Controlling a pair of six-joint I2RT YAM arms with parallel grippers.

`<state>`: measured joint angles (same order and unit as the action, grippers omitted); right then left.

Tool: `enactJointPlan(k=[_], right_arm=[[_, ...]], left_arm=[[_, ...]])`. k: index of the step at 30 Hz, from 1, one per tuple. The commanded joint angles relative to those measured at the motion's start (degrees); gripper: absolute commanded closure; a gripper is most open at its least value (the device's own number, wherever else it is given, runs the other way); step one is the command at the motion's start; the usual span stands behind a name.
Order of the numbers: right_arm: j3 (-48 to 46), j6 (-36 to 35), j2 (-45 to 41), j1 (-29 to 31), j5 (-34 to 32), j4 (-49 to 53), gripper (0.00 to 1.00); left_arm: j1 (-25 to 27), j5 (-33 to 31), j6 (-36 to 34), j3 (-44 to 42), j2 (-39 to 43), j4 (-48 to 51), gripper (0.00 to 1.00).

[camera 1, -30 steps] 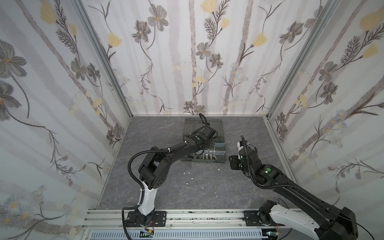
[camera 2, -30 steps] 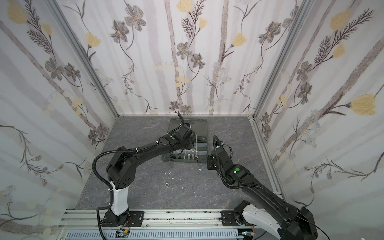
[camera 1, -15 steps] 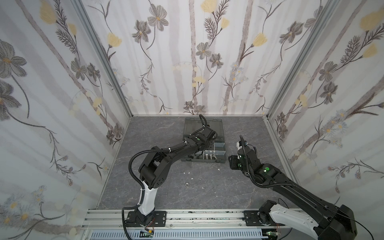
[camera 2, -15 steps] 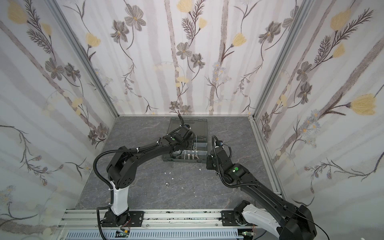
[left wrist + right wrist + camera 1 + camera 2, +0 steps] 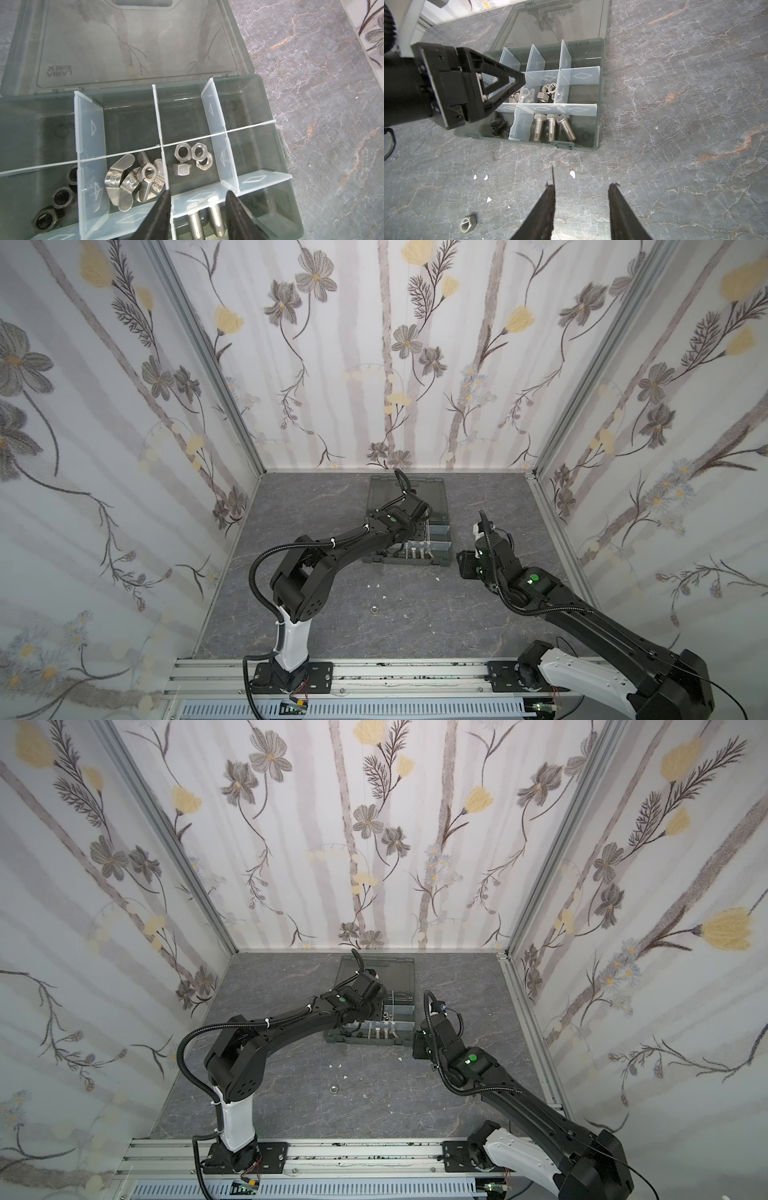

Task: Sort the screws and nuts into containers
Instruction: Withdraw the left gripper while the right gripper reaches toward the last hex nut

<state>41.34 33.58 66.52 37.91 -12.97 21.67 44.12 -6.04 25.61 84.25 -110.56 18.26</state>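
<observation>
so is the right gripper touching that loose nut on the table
Apart. The right wrist view shows the loose nut lying on the table, well clear of the open right gripper.

Silver bolts [image 5: 552, 129]; black nuts [image 5: 54, 197]; grey marbled table [image 5: 675, 104].

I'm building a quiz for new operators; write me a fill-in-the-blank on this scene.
The silver bolts in the case number ___.
One silver hex nut lies ___ the case.
The lid stands ___.
The right gripper holds ___.
Missing: three; outside; open; nothing.
</observation>
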Motion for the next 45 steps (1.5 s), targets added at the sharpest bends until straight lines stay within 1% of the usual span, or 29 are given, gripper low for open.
enactJointPlan(k=[1,6,8,13,19,22,25,26,31,38,45], right_arm=[[0.19,0.02,0.28,-0.02,0.05,-1.54,0.57],[-0.08,-0.16,0.58,0.00,1.43,-1.87,0.57],[-0.48,-0.33,1.00,0.09,2.95,-2.41,0.57],[-0.81,-0.34,2.61,1.00,3.74,-3.27,0.58],[-0.50,0.06,6.00,4.55,4.54,-5.54,0.58],[0.11,-0.08,9.58,7.31,6.63,-7.30,0.57],[1.37,-0.49,14.47,11.68,6.56,-7.46,0.57],[3.85,-0.50,16.24,12.88,6.59,-7.51,0.57],[8.34,-0.28,23.92,18.62,7.09,-8.59,0.57],[15.32,-0.41,34.89,25.68,8.03,-8.35,0.57],[19.74,-0.70,41.50,29.65,9.45,-8.01,0.57]], left_arm=[[-0.24,-1.25,0.76,-0.39,1.32,-0.35,0.54],[-0.53,-1.32,1.04,-2.04,3.80,-0.33,0.54],[-0.58,-2.01,1.46,-3.96,5.66,-0.33,0.54],[-1.44,-3.83,2.53,-9.70,11.97,-0.44,0.54],[-3.34,-6.70,5.11,-21.57,21.91,-0.85,0.55],[-4.42,-7.69,7.08,-27.93,28.15,-1.02,0.55],[-5.56,-8.02,8.75,-33.86,34.14,-1.03,0.54],[-5.86,-8.02,9.14,-35.70,35.98,-1.03,0.54],[-7.48,-8.81,11.54,-42.70,44.28,-0.99,0.53],[-10.31,-7.11,12.53,-47.55,49.93,-0.95,0.52],[-13.99,-5.49,13.43,-51.66,54.43,-0.95,0.50]])
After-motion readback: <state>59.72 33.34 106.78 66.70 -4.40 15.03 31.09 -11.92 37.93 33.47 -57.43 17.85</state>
